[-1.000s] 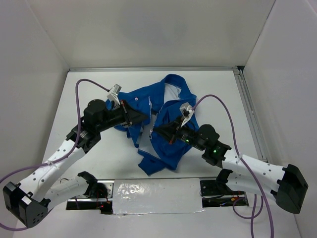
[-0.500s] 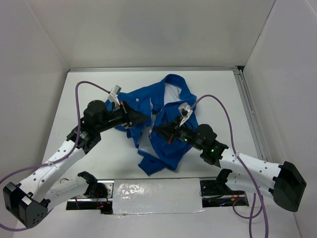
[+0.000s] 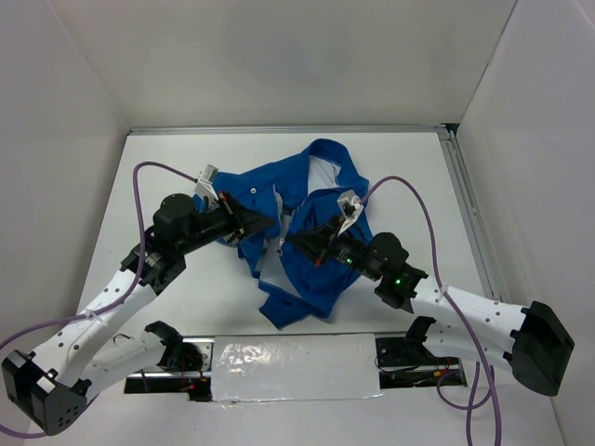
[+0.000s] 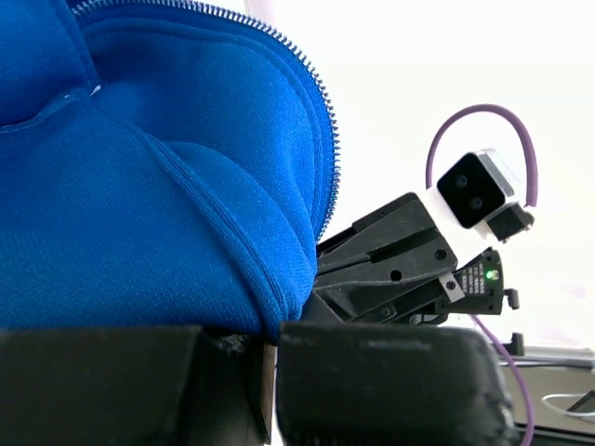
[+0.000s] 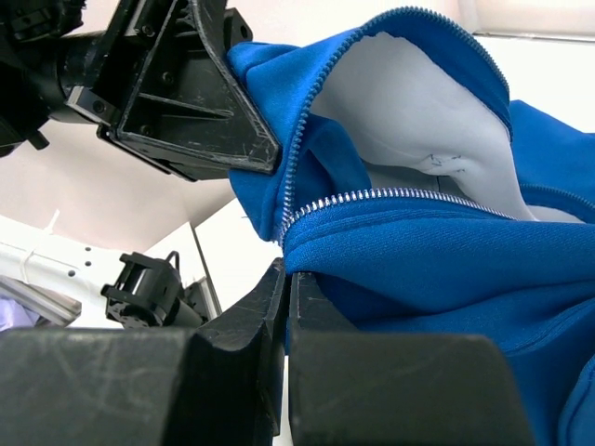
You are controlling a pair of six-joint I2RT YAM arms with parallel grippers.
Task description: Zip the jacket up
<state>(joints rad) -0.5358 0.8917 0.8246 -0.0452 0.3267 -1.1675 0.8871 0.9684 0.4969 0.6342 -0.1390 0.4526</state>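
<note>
We pinch the jacket (image 3: 311, 283) with both grippers, mid-table.
The small label (image 4: 469, 277) on our right wrist is too tiny to read. Our left gripper (image 3: 263, 223) has its jaws pressed together on a blue fold. Our right gripper (image 3: 299, 244) nips the edge just under the zipper (image 5: 390, 197), jaws almost touching. The jacket lies crumpled, reaching toward the table's (image 3: 409, 177) far edge.

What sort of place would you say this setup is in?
Most likely a lab test cell for robot manipulation: a white table enclosed by plain white panels, a left arm and right arm bolted at its near edge, and a blue jacket between them.
</note>
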